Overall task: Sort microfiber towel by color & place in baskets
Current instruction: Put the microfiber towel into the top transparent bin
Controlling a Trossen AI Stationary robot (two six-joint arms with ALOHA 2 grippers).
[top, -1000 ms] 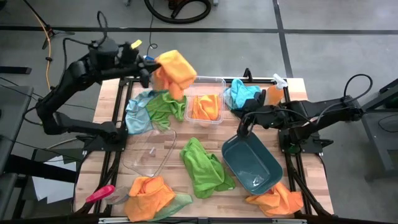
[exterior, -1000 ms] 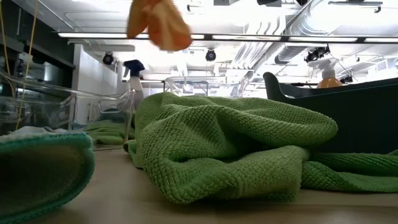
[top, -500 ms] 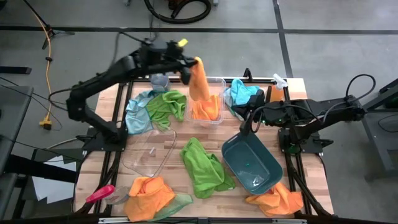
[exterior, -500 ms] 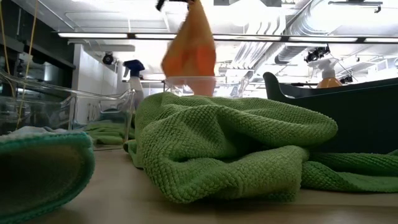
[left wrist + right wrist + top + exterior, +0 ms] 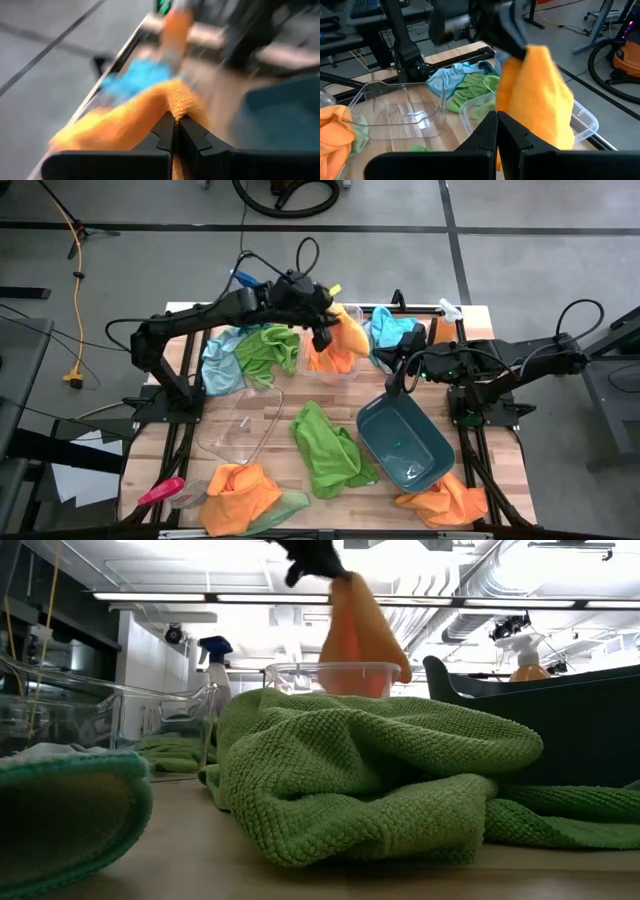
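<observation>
My left gripper (image 5: 322, 332) is shut on an orange microfiber towel (image 5: 347, 337) over the clear rounded dish (image 5: 330, 358) at the far middle of the table, where another orange towel lies. In the low view the held towel (image 5: 360, 630) hangs from the gripper (image 5: 315, 555). My right gripper (image 5: 392, 385) is shut on nothing, above the far end of the dark teal basin (image 5: 405, 440); its closed fingers (image 5: 496, 127) point at the dish. A large clear tub (image 5: 240, 425) stands left of centre. My left gripper pinches a bunched upper part of the orange towel (image 5: 179, 105) between its two fingers. They come from the table's left, slanting down. The towel hangs slack below them, and its lower end (image 5: 352, 678) reaches down inside the dish's rim.
Loose towels lie about: green (image 5: 330, 445) at centre, orange near left (image 5: 240, 490) and near right (image 5: 445, 500), blue (image 5: 220, 362) and green (image 5: 265, 348) far left, blue (image 5: 392, 330) far right. A spray bottle (image 5: 445, 325) stands far right, a pink-handled tool (image 5: 160, 492) near left.
My left gripper has swung from beyond the table's far left corner toward the right and down, carrying the orange towel. The towel, held high and bunched a second ago, now hangs over the dish with its lower end inside it.
</observation>
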